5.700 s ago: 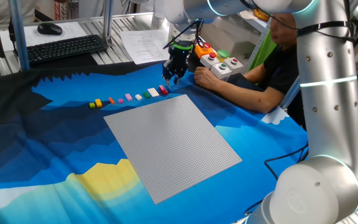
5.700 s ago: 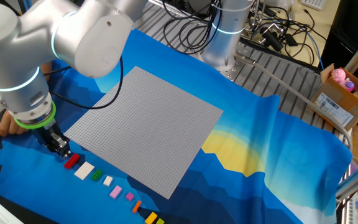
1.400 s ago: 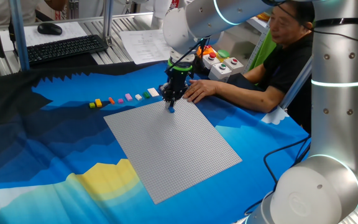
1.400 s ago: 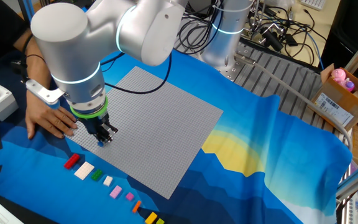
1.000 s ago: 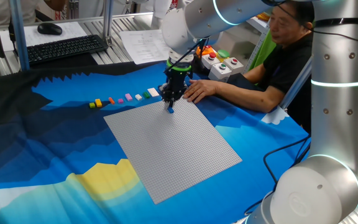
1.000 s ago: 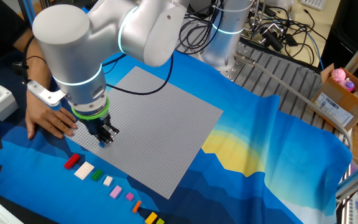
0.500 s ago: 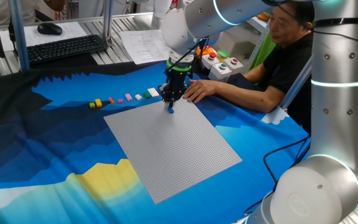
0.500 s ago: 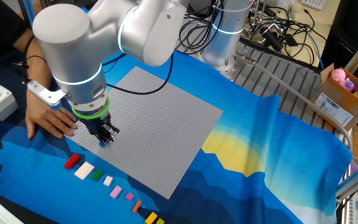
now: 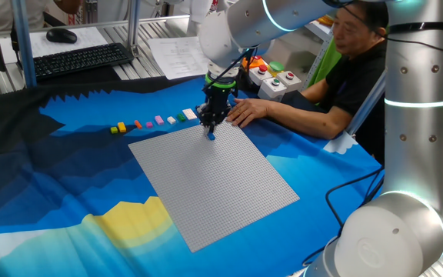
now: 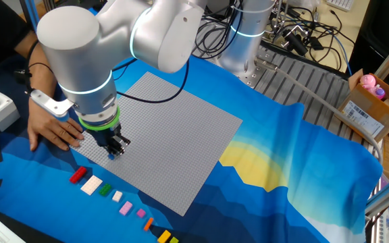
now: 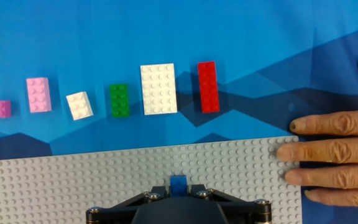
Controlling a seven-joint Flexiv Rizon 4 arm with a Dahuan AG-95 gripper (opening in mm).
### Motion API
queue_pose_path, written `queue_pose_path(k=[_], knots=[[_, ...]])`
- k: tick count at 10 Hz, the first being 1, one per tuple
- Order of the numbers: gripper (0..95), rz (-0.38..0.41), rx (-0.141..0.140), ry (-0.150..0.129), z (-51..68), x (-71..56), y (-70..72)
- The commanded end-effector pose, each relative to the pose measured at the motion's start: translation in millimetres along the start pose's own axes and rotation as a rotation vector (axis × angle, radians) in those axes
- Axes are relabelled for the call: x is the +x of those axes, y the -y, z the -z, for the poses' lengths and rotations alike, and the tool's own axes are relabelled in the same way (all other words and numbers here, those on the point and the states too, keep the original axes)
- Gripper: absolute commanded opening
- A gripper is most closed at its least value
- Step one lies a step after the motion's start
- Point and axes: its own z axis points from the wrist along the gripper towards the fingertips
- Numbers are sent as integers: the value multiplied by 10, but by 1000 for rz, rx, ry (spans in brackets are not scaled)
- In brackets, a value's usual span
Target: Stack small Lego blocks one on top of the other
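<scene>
My gripper (image 11: pixel 179 190) points straight down, pinching a blue brick (image 11: pixel 179 183) against the baseplate (image 11: pixel 104 174) near its edge. I judge the brick light, rigid and slick, best held by its flat sides. At 12 o'clock lies the row: red (image 11: pixel 208 86), white (image 11: pixel 158 89), green (image 11: pixel 119 100). A person's hand (image 11: pixel 334 155) rests at 3 o'clock.

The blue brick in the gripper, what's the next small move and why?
Probably open the jaws and lift straight up. The gripper points down at the grey baseplate, shut on the blue brick, which seems to sit on the studs near the edge. Then fetch one from the row, perhaps the red brick.
</scene>
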Motion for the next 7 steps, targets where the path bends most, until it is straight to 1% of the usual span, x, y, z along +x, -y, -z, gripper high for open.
queue_pose_path(k=[1,5,7], knots=[[0,-3,1,-1,-39,3,3],[0,-9,1,1,-62,53,13],[0,-6,3,3,-66,40,11]])
